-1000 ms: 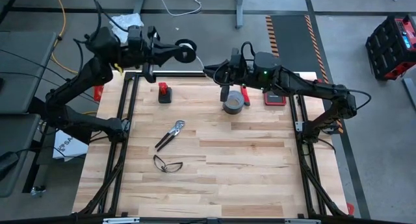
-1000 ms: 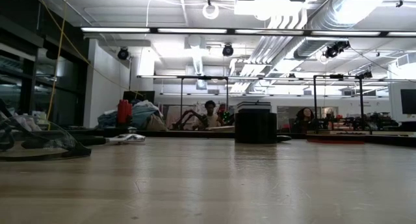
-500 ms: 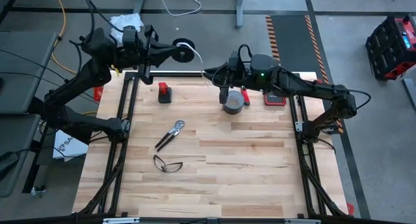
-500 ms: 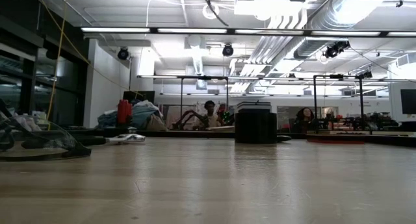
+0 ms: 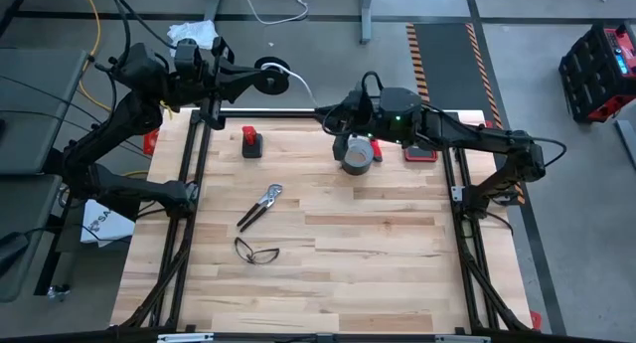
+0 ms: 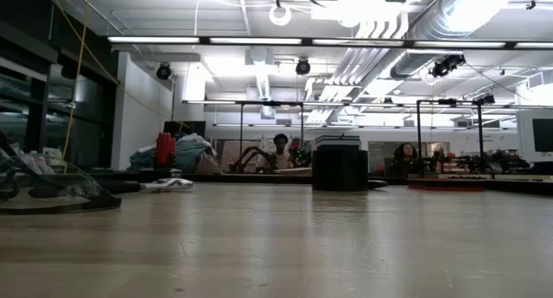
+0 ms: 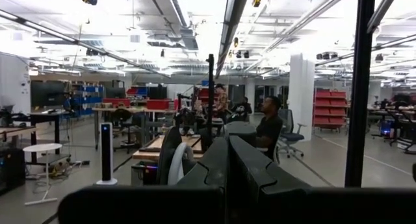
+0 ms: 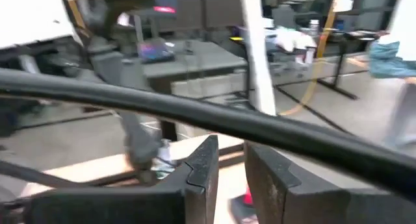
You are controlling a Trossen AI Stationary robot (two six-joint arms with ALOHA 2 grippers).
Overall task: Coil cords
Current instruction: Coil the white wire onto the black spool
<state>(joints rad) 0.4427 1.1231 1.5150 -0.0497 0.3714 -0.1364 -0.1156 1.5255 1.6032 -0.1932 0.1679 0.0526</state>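
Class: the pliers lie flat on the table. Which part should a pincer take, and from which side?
Probably from straight above, closing across the pliers near their middle: they lie flat and slanted, with bare table on both sides.

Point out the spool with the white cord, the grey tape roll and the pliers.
spool (image 5: 270, 71), high view, black rim.
white cord (image 5: 298, 83), high view, loose strand.
grey tape roll (image 5: 357, 156), high view, top ring.
pliers (image 5: 260, 205), high view, handles.

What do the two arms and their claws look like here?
Both arms are dark, jointed, with loose black cables looping off them. The left arm ends in a long narrow black claw. The right arm shows a small green light near its wrist; its claw has two flat dark fingers.
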